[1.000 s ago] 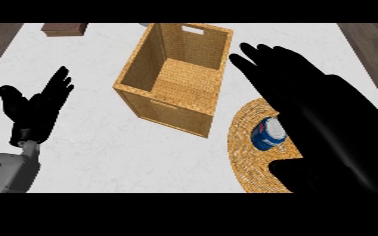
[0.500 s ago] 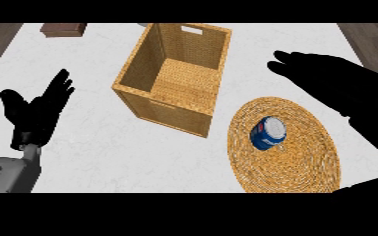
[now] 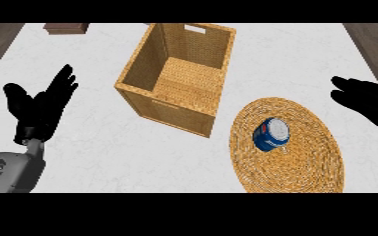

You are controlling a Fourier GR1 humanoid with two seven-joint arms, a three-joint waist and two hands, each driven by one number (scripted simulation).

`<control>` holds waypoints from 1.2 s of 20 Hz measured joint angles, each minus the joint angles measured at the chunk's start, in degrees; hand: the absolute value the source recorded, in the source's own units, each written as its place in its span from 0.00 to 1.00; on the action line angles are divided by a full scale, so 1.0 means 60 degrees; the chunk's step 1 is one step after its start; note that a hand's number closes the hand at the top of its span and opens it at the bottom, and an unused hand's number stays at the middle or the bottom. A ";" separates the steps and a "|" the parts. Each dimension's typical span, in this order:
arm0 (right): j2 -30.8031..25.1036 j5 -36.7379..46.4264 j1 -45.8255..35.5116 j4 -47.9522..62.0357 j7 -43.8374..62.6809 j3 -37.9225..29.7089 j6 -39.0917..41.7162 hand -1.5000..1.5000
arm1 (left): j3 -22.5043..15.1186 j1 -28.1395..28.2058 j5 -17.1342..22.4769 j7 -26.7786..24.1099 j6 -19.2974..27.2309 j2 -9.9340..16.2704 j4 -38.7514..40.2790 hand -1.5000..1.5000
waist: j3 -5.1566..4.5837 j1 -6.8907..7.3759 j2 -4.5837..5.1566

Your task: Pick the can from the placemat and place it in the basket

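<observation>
1. Likely light, rigid and smooth-sided, the blue can stands upright on the round woven placemat; curling fingers across its cylindrical body looks the best hold.
2. Beside the placemat, the wicker basket holds nothing visible.
3. Right hand hovers right of the placemat, relaxed, holding nothing; left hand rests open over the bench.

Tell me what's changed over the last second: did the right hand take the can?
No. The right hand pulled back from over the placemat to the view's right edge, taking nothing. The can stands on the placemat as before. The basket and the resting left hand have not moved.
</observation>
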 measured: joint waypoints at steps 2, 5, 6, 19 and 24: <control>0.0392 0.0661 0.0572 -0.0087 -0.0468 -0.0120 0.0249 0.00 | 0.0105 0.0092 -0.0051 0.0020 -0.0107 0.0001 -0.0099 0.50 | 0.0005 0.0057 0.0015; 0.1114 0.2024 0.1316 -0.0183 -0.1450 -0.0067 0.0502 0.00 | 0.0211 0.0071 -0.0175 0.0072 -0.0189 -0.0112 -0.0138 0.50 | 0.0011 0.0112 0.0037; 0.1295 0.2430 0.1538 -0.0160 -0.1894 -0.0129 0.0538 0.00 | 0.0320 0.0100 -0.0139 0.0068 -0.0336 -0.0034 -0.0144 0.50 | 0.0012 0.0125 0.0042; 0.3226 0.7798 0.2729 0.2794 -0.6520 0.2058 -0.2298 0.00 | 0.0643 -0.0210 -0.0576 0.0009 -0.0661 -0.0438 0.0268 0.50 | 0.0009 0.0194 0.0060; 0.3394 0.8918 0.2677 0.4160 -0.7057 0.2624 -0.2867 0.00 | 0.0820 -0.0212 -0.0774 0.0142 -0.0740 -0.0610 0.0168 0.50 | 0.0005 0.0183 0.0051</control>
